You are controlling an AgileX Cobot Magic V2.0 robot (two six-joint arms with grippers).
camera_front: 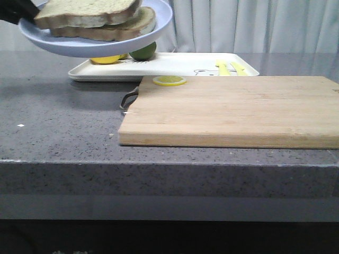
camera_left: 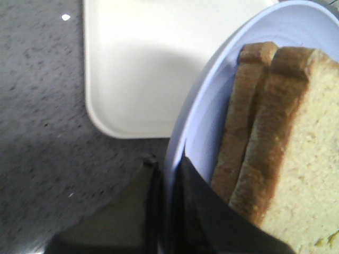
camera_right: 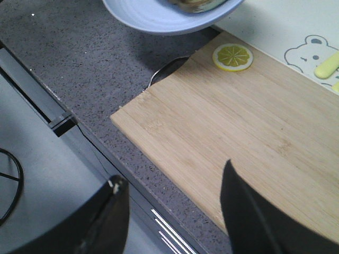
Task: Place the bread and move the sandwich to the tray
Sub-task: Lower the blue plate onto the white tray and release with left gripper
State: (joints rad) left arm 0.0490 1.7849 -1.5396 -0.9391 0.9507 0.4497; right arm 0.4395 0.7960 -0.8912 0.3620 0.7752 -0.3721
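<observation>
I am seeing my left pincer gripping the light-blue plate rim, sandwich riding on it, upper left, above the white tray; my right pincer is hanging open, holding nothing.

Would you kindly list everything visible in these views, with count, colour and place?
sandwich: one, brown-crusted slices stacked, on the plate.
plate: one, light blue, held in the air over the tray's left end.
tray: one, white with cartoon print, behind the cutting board.
cutlery: two pieces, yellow, on the tray's right part.
fruit: one green, one yellow, on the tray under the plate.
lemon slice: one, yellow, on the cutting board's far left corner.
cutting board: one, wooden, on the grey counter.
left gripper: black, clamped on the plate's rim.
right gripper: black, open over the board's edge.
</observation>
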